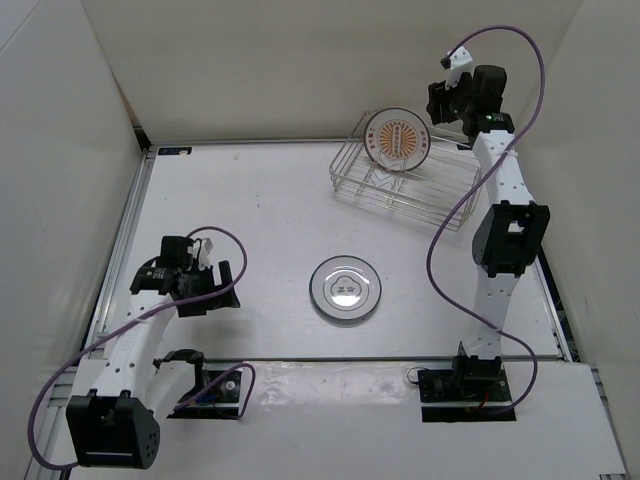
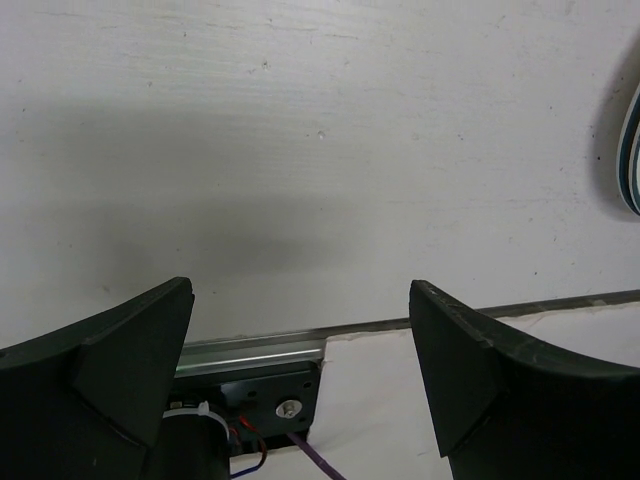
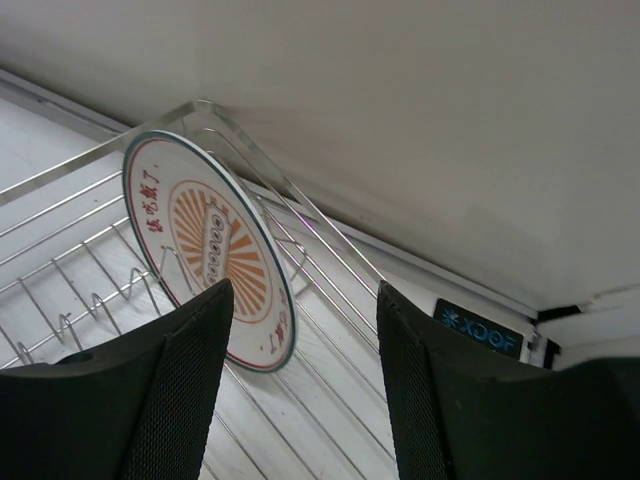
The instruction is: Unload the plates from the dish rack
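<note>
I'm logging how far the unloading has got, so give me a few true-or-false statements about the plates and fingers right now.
1. The orange plate stands upright in the dish rack. True.
2. The grey-ringed plate sits in the rack too. False: it lies flat on the table, outside the rack.
3. The right fingers are open, close to the orange plate. True.
4. The left fingers hold a plate. False: they are open and empty.

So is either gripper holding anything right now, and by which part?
Nothing is held. The left gripper is open and empty; the right gripper is open near the orange plate.
</note>
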